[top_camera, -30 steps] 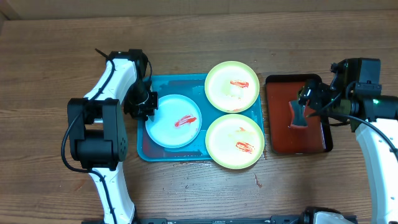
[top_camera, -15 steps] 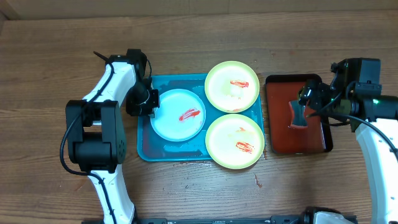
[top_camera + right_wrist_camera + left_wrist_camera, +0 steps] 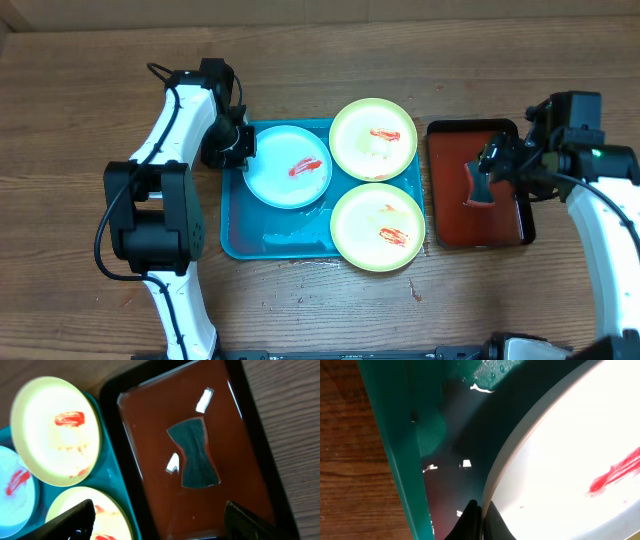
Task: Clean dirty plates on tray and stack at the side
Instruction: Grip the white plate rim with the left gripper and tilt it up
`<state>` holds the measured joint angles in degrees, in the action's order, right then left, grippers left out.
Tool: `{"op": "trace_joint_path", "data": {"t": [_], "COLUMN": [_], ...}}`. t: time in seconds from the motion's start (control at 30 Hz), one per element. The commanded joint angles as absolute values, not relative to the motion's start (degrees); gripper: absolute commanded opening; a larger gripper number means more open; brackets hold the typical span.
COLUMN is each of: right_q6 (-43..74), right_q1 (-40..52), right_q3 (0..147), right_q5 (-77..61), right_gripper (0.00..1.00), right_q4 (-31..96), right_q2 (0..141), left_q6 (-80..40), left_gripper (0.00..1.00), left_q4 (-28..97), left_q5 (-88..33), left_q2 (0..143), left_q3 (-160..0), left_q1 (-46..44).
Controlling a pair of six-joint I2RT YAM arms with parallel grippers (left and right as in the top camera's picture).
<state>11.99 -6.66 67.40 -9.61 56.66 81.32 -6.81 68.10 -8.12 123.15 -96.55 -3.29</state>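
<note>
My left tool is clamped on the left rim of the white plate. In the wrist view the dark fingers sit close together with the thin lip running down between them. That plate lies in the far-left part of the turquoise tray, and its edge nearly meets the tray's far wall. It is pale, almost bluish white, with one short red streak near its middle.

The other two plates fill the right half of the tray, one far and one near. They are cream with light green rims, and each carries a red smear. The near one overhangs the tray's front edge towards the worktop.

I judge these plates stiff and light, probably plastic, so a pinch on the rim should carry one. They are shallow, though, and the tray floor looks wet, so the glazed surface may be slippery. With a hold so close to the edge, the plate may droop or swing if I lift fast. I would keep the grip on the raised lip, clear of the sauce.

My right tool hangs with its fingers spread wide over the dark red tray, holding nothing. The grey hourglass-shaped pad lies flat below it.
</note>
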Motion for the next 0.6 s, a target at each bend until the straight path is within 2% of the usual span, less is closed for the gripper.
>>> {"op": "trace_joint_path", "data": {"t": [0.0,0.13,0.2,0.57], "right_q6": [12.01,11.97,11.77,8.93], "right_q1": [-6.83,-6.83,-6.83,-6.76], "right_q3": [68.23,68.23,68.20,68.20], "right_q5": [-9.02,-8.99,-8.47,-4.47], "right_gripper": [0.83,0.78,0.71,0.50], "right_q4": [56.25,54.52,52.93,49.95], "right_q2": [84.36,87.44,89.60,99.24], "left_q6": [-4.56,-3.77,-3.77,-3.18], "left_gripper": [0.04,0.04,0.04,0.04], "left_q4": [68.36,68.38,68.49,67.44], "left_q5": [-7.07,-7.09,-7.09,-7.07], "left_q2": [123.94,123.94,123.94,123.94], "left_q3": [-97.73,-97.78,-97.78,-97.78], "left_q1": [-3.68,-3.68,-3.68,-3.68]}}
